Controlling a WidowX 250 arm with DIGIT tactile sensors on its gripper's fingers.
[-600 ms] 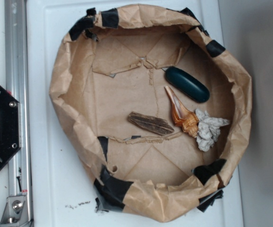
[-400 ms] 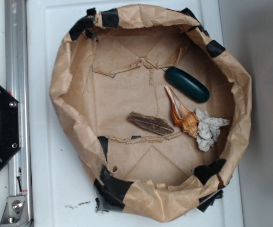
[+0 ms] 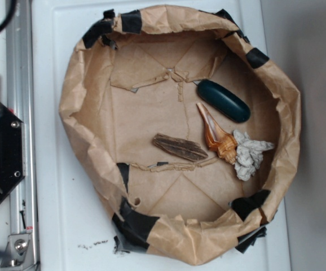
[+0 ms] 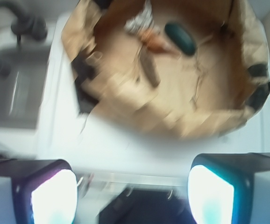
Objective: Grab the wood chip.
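Approach step only: tool [image 4: 132, 186] hung spread wide and empty, well short of the crumpled brown paper basin [image 3: 73, 101]; next it needed to travel over and drop onto the dark brown grainy wood chip [image 3: 180, 147].

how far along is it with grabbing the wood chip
Nothing is done yet: the wood chip lies untouched on the floor of the paper basket, beside the seashell. The gripper is open and empty, outside the basket's rim. Reaching in, closing and lifting remain.
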